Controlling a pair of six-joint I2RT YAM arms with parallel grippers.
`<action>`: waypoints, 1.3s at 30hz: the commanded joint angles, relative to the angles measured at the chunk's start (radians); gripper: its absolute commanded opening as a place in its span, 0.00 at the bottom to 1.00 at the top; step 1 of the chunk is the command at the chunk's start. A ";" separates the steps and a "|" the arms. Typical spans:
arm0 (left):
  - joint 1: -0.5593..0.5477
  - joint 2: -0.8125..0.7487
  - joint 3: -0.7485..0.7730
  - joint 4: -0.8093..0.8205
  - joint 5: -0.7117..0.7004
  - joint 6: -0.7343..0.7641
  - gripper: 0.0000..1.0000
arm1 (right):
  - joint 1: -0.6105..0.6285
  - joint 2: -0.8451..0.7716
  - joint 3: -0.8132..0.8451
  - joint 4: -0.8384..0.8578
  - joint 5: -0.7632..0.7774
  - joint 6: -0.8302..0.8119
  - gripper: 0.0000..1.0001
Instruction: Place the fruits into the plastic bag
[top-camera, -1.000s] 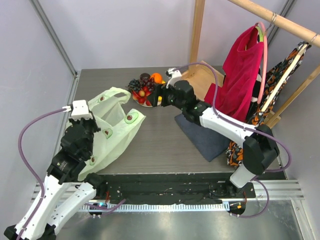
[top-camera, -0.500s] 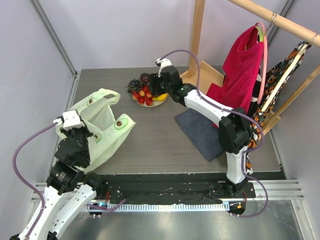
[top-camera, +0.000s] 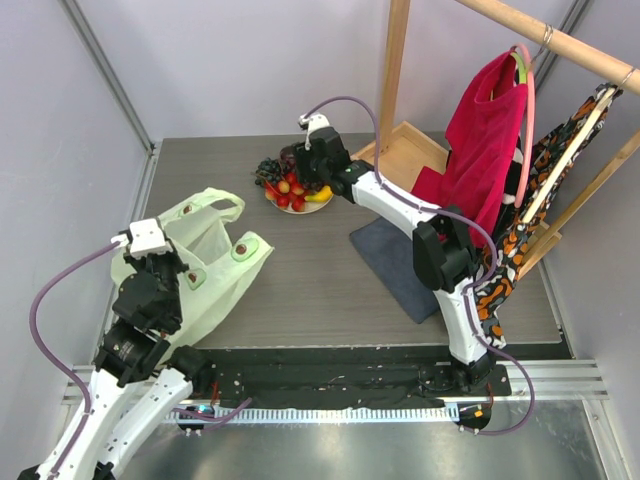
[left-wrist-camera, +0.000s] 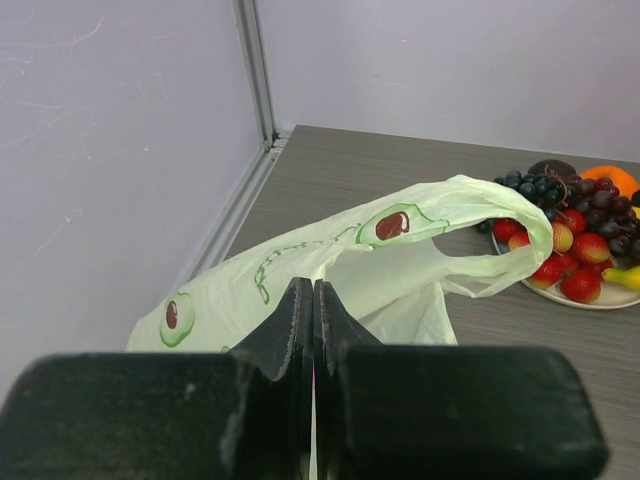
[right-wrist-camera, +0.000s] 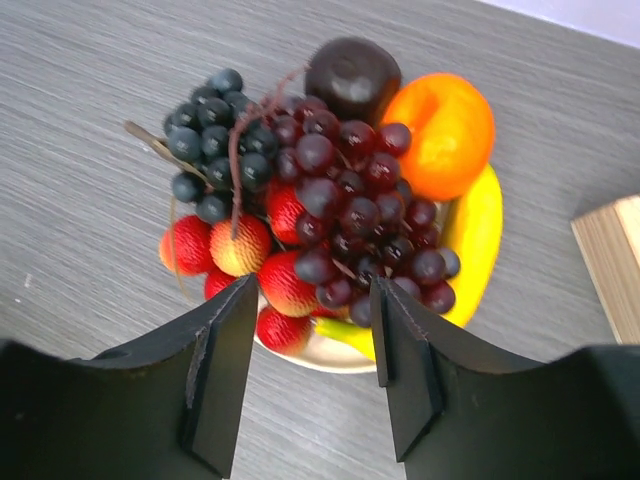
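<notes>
Left end effector (left-wrist-camera: 313, 300) is pressed together, pinching the edge of the plastic bag (left-wrist-camera: 400, 240). The bag billows at the left of the overhead view, on the table (top-camera: 320, 280). Up at top centre, the right end effector (right-wrist-camera: 312, 300) hangs spread over the fruits (right-wrist-camera: 320, 190) heaped on their plate (right-wrist-camera: 300, 353). The grape bunch (right-wrist-camera: 350, 210) sits framed between its fingers.

Under the right claw (right-wrist-camera: 312, 290), small toy fruits (right-wrist-camera: 330, 200) bury most of the pale round plate (right-wrist-camera: 300, 355); rightward, a light wooden block (right-wrist-camera: 610, 265) is cropped. The left claw (left-wrist-camera: 313, 290) hides the near edge of the pale green plastic bag (left-wrist-camera: 400, 270).
</notes>
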 joint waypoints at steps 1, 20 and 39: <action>0.014 0.001 0.006 0.044 -0.004 -0.014 0.00 | 0.006 0.022 0.101 0.068 -0.073 -0.008 0.55; 0.028 0.091 0.015 0.024 0.119 -0.085 0.10 | 0.024 0.177 0.267 0.084 -0.170 0.021 0.50; -0.010 0.780 0.181 -0.395 0.144 -0.625 0.87 | 0.025 -0.360 -0.311 0.269 -0.204 0.107 0.55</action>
